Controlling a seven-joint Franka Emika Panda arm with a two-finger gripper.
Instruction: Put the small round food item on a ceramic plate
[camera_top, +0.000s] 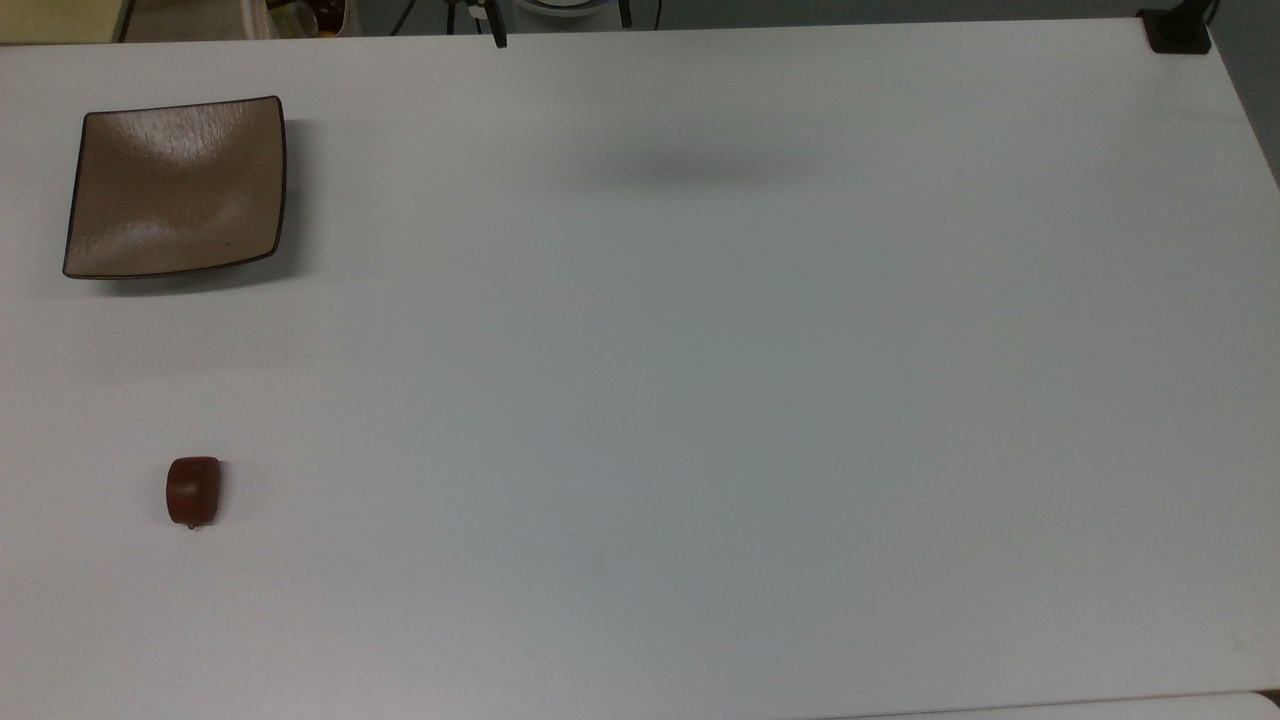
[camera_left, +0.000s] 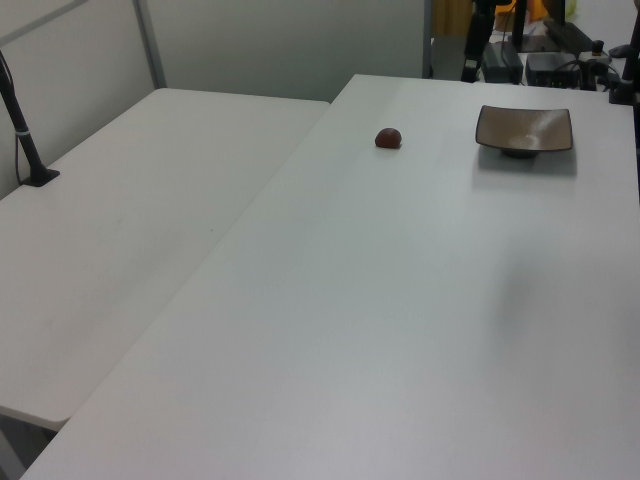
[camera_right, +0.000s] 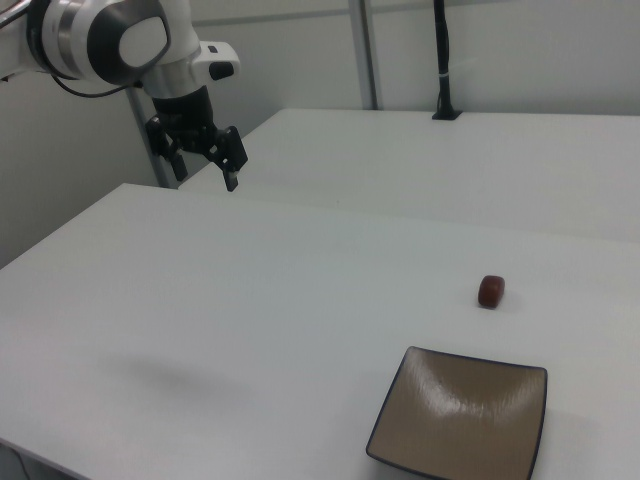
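Fingers of the gripper (camera_right: 229, 160) hang spread, empty; small round food item (camera_top: 193, 490) near a worktop (camera_top: 700, 400) edge looks light, glossy, probably slippery: pinch its flatter sides.

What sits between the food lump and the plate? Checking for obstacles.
Nothing: bare white table separates the small round food item from the ceramic plate, seen in the top view.

White table (camera_top: 700, 400) bears ceramic plate (camera_top: 177, 187), small round food item (camera_top: 193, 490).
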